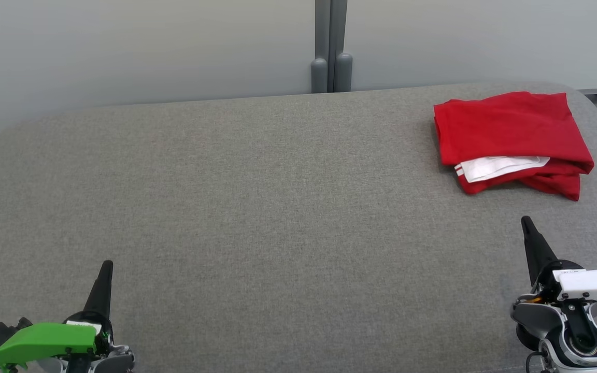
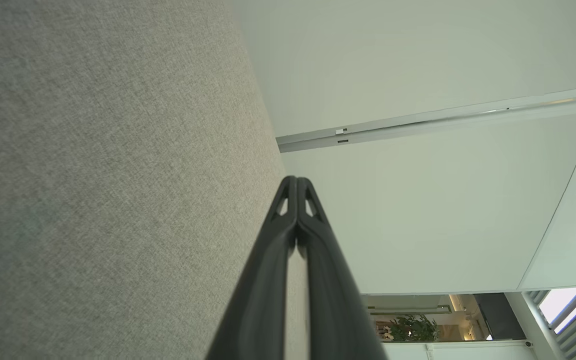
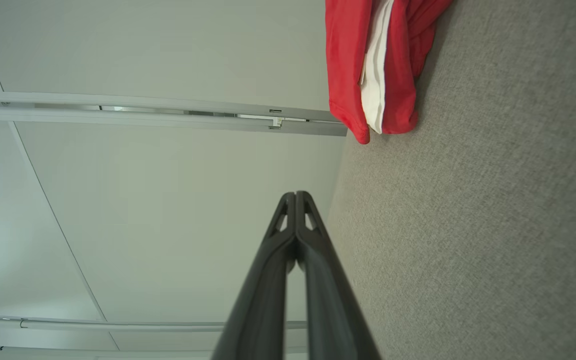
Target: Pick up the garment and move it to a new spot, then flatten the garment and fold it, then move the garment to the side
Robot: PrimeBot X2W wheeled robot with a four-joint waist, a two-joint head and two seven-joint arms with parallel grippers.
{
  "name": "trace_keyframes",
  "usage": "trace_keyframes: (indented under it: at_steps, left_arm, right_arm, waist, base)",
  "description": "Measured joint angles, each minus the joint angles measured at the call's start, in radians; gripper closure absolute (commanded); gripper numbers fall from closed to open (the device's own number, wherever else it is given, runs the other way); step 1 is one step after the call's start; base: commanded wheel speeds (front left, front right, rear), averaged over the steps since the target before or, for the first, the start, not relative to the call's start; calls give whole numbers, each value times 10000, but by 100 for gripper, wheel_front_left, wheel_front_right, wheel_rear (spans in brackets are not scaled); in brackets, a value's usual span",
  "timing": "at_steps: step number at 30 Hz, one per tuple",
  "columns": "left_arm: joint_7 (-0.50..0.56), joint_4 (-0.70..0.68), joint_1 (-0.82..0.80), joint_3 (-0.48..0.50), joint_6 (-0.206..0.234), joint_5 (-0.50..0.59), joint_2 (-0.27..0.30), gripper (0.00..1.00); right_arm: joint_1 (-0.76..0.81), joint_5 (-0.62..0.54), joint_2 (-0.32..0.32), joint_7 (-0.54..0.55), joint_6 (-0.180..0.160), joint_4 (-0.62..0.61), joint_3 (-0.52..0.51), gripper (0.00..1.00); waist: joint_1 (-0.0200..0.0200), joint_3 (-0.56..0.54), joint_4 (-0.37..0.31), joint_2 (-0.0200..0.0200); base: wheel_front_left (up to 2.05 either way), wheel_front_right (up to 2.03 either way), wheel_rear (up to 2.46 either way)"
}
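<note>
The garment [image 1: 511,137] is red with a white panel showing along its near edge, folded into a compact stack at the far right of the grey fabric surface [image 1: 257,207]. The right wrist view shows the garment [image 3: 368,65] at its top edge. My right gripper [image 1: 526,221] is shut and empty, hovering at the lower right, short of the garment's near edge. Its fingertips meet in the right wrist view [image 3: 295,194]. My left gripper [image 1: 107,264] is shut and empty at the lower left, far from the garment, fingertips together in the left wrist view [image 2: 296,178].
A pale wall panel [image 1: 122,46] runs behind the surface, with a grey post [image 1: 331,46] at its middle. The surface's rounded far corners fall off at the left and right. A plant [image 2: 410,327] shows far off in the left wrist view.
</note>
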Motion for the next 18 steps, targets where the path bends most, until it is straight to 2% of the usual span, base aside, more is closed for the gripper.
trace_keyframes:
  at_steps: [10, 18]
  left_arm:
    - [322, 199, -310, 136, -213, -1166, 2, 100]
    - [332, 261, -397, 192, -255, -1383, 2, 100]
  right_arm:
    - [-205, 1252, -8, 226, 226, 134, -345, 100]
    - [-218, 1333, -10, 274, 305, 201, -366, 100]
  waist:
    - [0, 44, 30, 0]
    - [0, 43, 30, 0]
  base:
    - [0, 0, 0]
    - [0, 0, 0]
